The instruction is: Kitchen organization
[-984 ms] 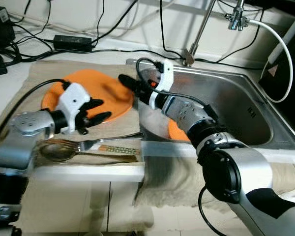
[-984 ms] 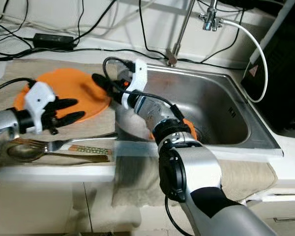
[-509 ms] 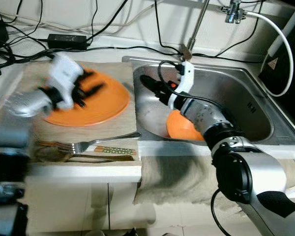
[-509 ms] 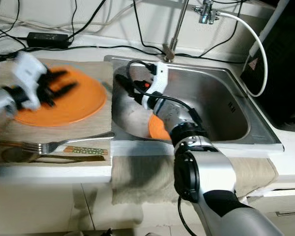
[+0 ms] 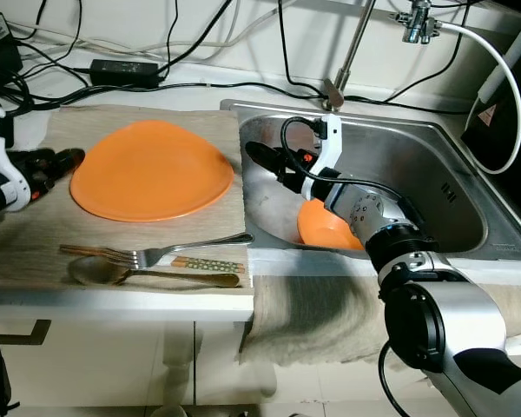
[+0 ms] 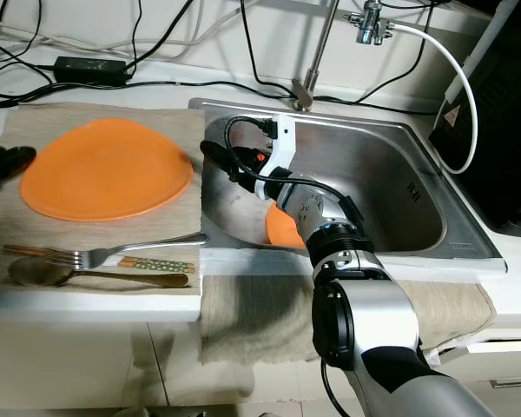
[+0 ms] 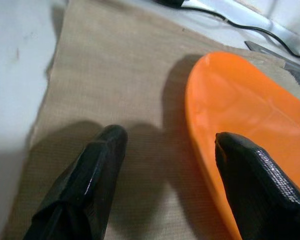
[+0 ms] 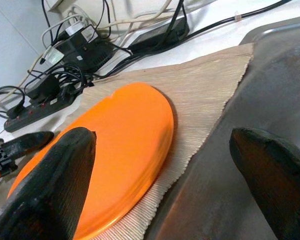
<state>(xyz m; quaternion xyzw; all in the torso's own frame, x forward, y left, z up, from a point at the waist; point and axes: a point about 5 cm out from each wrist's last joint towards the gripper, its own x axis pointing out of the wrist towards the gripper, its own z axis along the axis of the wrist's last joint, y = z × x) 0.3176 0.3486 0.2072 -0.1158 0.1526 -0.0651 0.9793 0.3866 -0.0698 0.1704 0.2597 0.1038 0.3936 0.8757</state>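
An orange bowl (image 5: 326,228) in the steel sink (image 5: 434,187) was partly hidden behind the right arm, so only part of it showed. The left arm was cut off at the edge of the head views, with just its white wrist and dark fingertips visible. The left pincer (image 7: 167,150) had its fingers spread and empty, hovering over the beige mat (image 5: 78,139); the orange plate (image 5: 149,169) lay flat on that mat just beside it, toward the sink, one black finger overlapping the plate's rim in the wrist view. The right pincer (image 5: 265,159) hovered above the sink near its wall closest to the mat, fingers also spread and holding nothing, pointing toward the plate, which sat just beyond the sink edge from it. The plate was slightly oval as seen, its longer span running from the left pincer toward the right one. Nearer the tabletop's front edge than both pincers lay a fork (image 5: 169,253) and a spoon (image 5: 113,272), handles pointing toward the sink.
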